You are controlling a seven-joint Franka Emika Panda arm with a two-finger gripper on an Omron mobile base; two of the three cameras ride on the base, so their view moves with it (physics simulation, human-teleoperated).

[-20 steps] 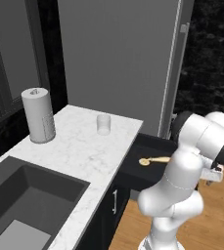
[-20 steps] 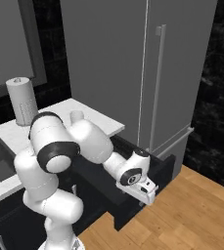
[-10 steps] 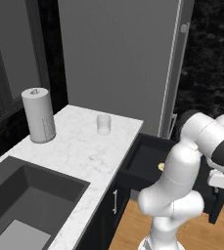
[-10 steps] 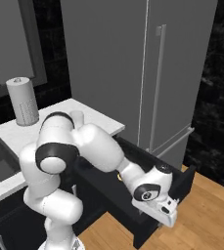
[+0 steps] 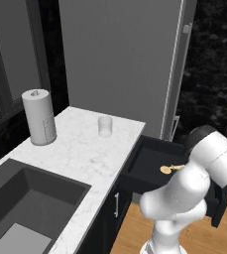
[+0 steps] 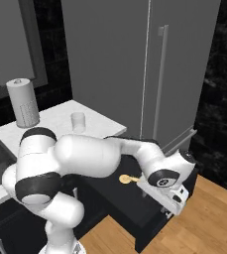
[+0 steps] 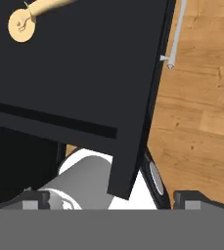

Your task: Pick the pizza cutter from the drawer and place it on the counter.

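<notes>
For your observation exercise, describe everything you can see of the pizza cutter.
The pizza cutter is small and tan-yellow, wooden-looking, with a round disc at one end and a tapered handle. It lies flat on the floor of the open black drawer, apart from its walls. Nothing grips it.
</notes>
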